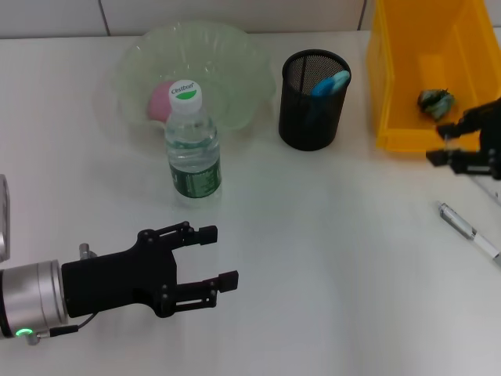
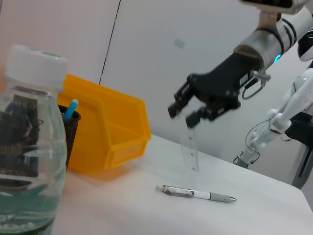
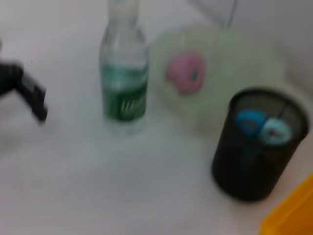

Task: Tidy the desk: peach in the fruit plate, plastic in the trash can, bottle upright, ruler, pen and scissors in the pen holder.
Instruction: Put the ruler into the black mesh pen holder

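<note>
Clear plastic ruler point(image 2: 190, 151), hanging upright

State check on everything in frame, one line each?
bottle: upright, cap on
peach: in the fruit plate
pen holder: upright, blue-handled item inside
trash can: holds crumpled plastic
ruler: hanging upright, pinched by the right end effector, off the desk
pen: lying on the desk
left end effector: open, empty, near the bottle
</note>
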